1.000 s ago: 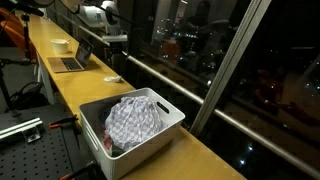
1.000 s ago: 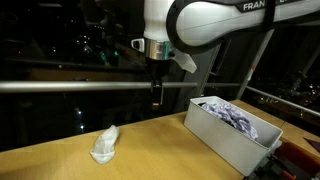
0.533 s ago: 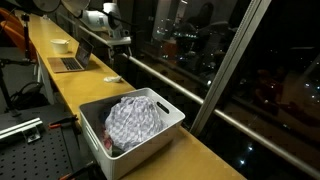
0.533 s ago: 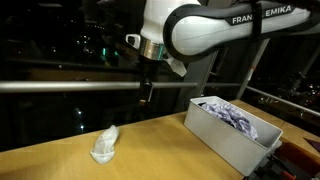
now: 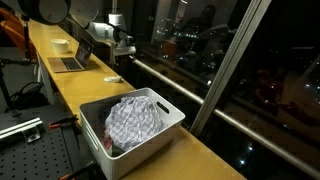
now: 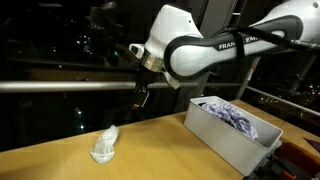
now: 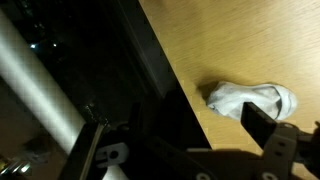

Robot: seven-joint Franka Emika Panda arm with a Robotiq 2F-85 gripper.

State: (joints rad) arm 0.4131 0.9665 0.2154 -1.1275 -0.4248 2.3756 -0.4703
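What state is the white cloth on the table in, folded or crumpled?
Crumpled: the white cloth lies bunched in a loose lump on the table, with no flat folds showing.

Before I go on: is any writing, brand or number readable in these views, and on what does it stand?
"FRAN": white lettering on the arm in an exterior view; after a blurred gap, the letters "EM" can be read.
No readable text on the laptop, the white bin or the crumpled cloth.

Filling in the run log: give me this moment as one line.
gripper: open, empty, above table | white sock: on table, untouched | bin: holds checkered cloth
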